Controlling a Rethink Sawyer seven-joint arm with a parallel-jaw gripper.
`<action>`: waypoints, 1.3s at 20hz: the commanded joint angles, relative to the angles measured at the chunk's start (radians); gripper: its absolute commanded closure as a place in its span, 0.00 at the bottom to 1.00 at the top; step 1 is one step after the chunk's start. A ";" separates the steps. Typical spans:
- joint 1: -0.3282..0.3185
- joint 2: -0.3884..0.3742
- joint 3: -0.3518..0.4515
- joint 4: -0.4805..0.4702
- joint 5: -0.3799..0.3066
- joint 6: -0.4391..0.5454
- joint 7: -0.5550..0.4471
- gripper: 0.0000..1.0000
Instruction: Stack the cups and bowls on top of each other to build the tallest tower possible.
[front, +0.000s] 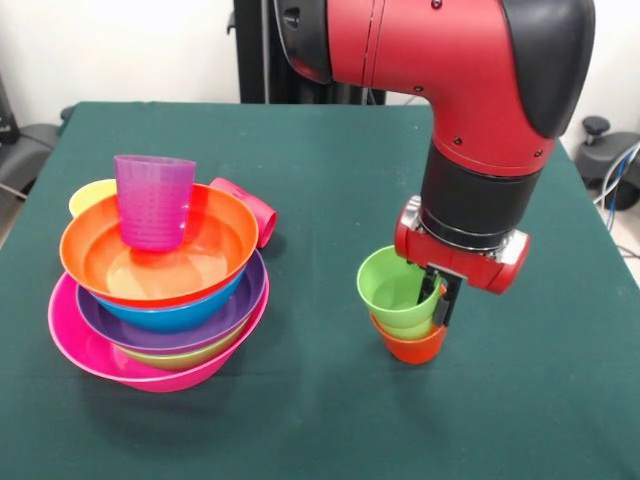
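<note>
Nearest the camera: the pink bowl (100, 352), base of the tower (160, 290), sitting on the green table (320, 420) at the picture's left. Nested in it, bottom to top: green bowl (185, 357) (only a sliver of rim shows), purple bowl (200, 322), blue bowl (175, 315), orange bowl (160, 250). All five tilt slightly, open side toward the camera.

Purple cup (154, 202) stands upright inside the orange bowl, mouth up, resting against the bowl's far inner wall.

Behind the tower: yellow cup (88, 197), only part of its rim visible past the orange bowl's far left edge. Pink cup (250, 207) lies on its side just behind the bowls on the right, touching or nearly touching the orange bowl's rim; I cannot tell which.

To the picture's right, well apart from the tower: green cup (395, 290) nested in the orange cup (412, 345), the pair standing on the table, the green one tilted with its mouth toward the camera's left.

My gripper (437, 298) is at the green cup's right rim. My black fingers (445, 300) pinch that wall: one goes down inside the cup, the other runs outside it. My arm (470, 110) comes down from the top of the picture.
</note>
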 joint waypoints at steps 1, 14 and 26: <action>0.016 0.005 0.052 0.029 -0.003 -0.019 0.153 1.00; 0.041 -0.051 0.015 0.065 -0.008 0.022 0.170 1.00; 0.055 -0.040 -0.008 0.047 0.007 0.036 0.179 1.00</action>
